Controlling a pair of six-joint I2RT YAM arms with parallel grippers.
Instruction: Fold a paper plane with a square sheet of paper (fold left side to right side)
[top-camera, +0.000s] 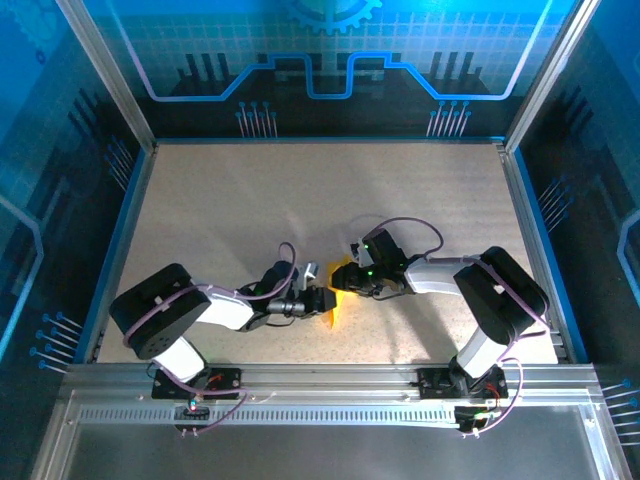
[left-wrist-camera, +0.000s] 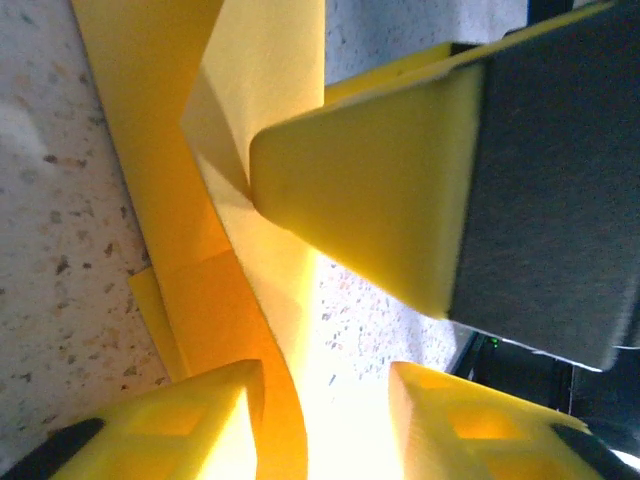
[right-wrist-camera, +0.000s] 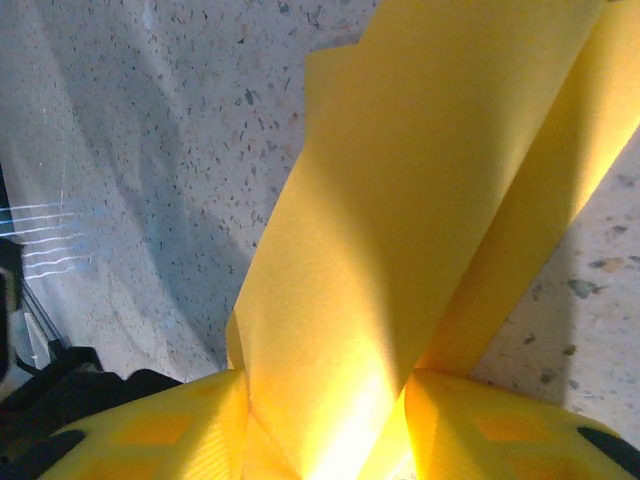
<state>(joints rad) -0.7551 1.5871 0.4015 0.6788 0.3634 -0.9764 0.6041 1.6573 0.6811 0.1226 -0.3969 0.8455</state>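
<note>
Top external: the square sheet of paper (top-camera: 335, 310) is creased narrow. My right gripper (right-wrist-camera: 325, 400) is part open around it, my left gripper (left-wrist-camera: 325, 375) is spread around it. I judge several folds remain.

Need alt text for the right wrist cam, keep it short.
Folded yellow paper stands up from between the right gripper's two yellow fingers at the bottom edge, with a long crease splitting it into two panels. Behind it lies the speckled grey table.

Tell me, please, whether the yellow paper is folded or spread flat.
Folded: the paper stands off the table in creased, overlapping layers between the fingers of the right gripper.
</note>
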